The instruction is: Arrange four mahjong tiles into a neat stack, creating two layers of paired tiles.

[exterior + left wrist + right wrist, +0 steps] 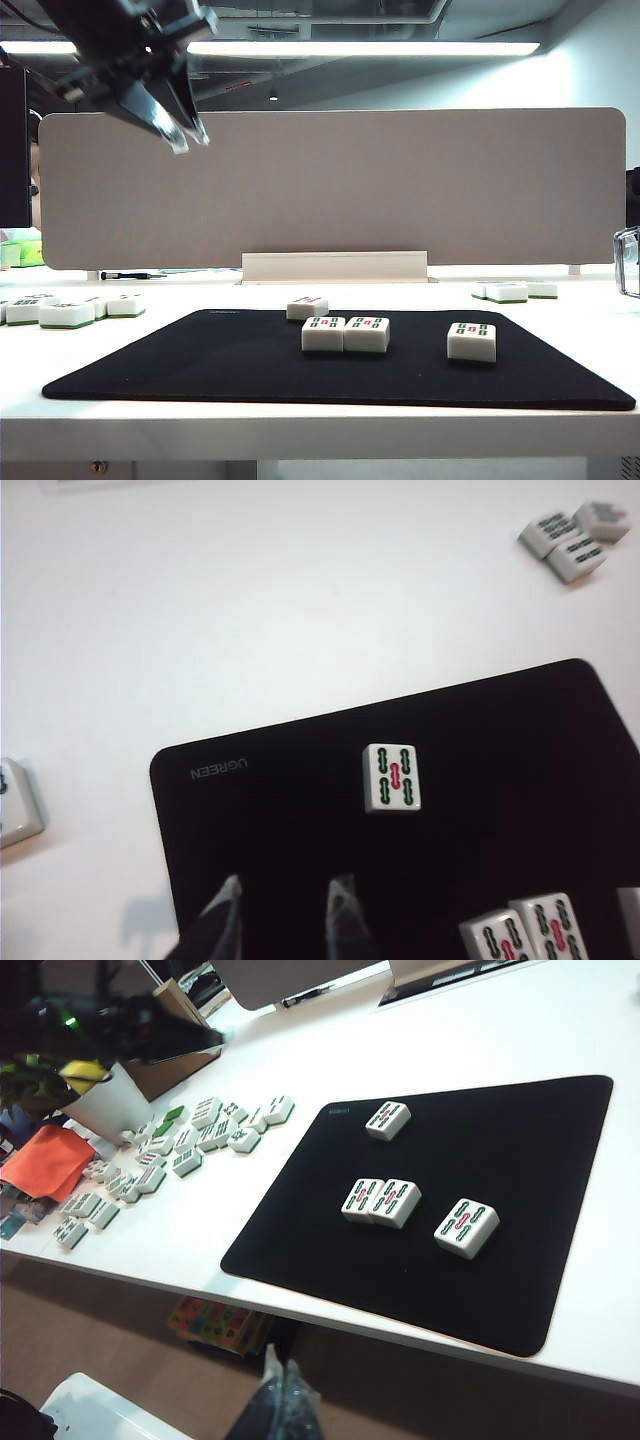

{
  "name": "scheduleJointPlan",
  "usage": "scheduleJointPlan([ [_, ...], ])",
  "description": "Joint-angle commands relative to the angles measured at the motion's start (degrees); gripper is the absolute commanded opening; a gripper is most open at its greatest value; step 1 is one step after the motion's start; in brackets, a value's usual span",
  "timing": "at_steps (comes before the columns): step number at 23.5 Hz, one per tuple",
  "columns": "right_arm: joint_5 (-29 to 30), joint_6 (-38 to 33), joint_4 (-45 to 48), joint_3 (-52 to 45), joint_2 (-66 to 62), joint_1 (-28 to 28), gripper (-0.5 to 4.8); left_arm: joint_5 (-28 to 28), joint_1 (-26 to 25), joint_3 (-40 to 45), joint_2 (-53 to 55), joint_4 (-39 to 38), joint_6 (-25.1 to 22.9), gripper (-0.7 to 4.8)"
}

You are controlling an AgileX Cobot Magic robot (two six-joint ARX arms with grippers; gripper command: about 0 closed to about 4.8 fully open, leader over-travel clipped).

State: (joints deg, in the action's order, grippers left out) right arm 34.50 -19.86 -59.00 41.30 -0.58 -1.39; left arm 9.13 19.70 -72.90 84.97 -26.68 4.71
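Two tiles (345,334) sit paired on the mat (200,365), nothing stacked; left claw (285,905) slightly spread, empty, high; right claw (280,1375) pressed together.

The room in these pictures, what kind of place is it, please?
Probably an office or lab workbench: a white table backed by a grey desk divider, long ceiling strip lights overhead, and a black mat with mahjong tiles laid out.
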Motion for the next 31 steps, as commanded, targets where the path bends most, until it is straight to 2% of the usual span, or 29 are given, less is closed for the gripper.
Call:
scheduleJointPlan([
  [1, 0.0, 0.6, 0.5, 0.3, 0.6, 0.0, -0.01, -0.4, 1.4, -4.4, 4.9, -3.0, -0.2, 1.1],
  [10, 0.0, 0.6, 0.5, 0.3, 0.6, 0.0, -0.01, -3.1, 5.4, -12.6, 16.2, -5.6, -0.2, 1.16],
  [12, 0.0, 0.6, 0.5, 0.3, 0.6, 0.0, -0.01, -3.1, 5.8, -13.6, 17.7, -5.4, -0.2, 1.44],
  [13, 0.0, 0.6, 0.5, 0.3, 0.6, 0.0, -0.01, -3.1, 6.3, -14.4, 19.3, -5.4, 0.2, 2.02],
  [14, 0.0, 0.6, 0.5, 0.3, 0.6, 0.0, -0.01, -2.8, 6.5, -14.9, 20.7, -5.3, 0.3, 2.18],
  [20, 0.0, 0.6, 0.5, 0.3, 0.6, 0.0, -0.01, -2.8, 8.6, -15.3, 25.0, -3.0, 1.7, 2.21],
  [21, 0.0, 0.6, 0.5, 0.3, 0.6, 0.0, -0.01, -2.9, 8.9, -15.3, 25.4, -2.4, 1.4, 2.31],
  [24, 0.0, 0.6, 0.4, 0.3, 0.6, 0.0, -0.01, -3.6, 9.6, -15.3, 26.3, -1.3, 0.9, 3.06],
  [26, 0.0, 0.6, 0.5, 0.3, 0.6, 0.0, -0.01, -3.5, 10.1, -15.3, 26.7, -0.3, 0.8, 3.12],
  [28, 0.0, 0.6, 0.4, 0.3, 0.6, 0.0, -0.01, -3.3, 10.3, -15.3, 27.1, 0.6, -1.6, 3.11],
  [31, 0.0, 0.6, 0.5, 0.3, 0.6, 0.0, -0.01, -3.4, 10.3, -15.2, 27.2, 0.5, -8.7, 3.11],
])
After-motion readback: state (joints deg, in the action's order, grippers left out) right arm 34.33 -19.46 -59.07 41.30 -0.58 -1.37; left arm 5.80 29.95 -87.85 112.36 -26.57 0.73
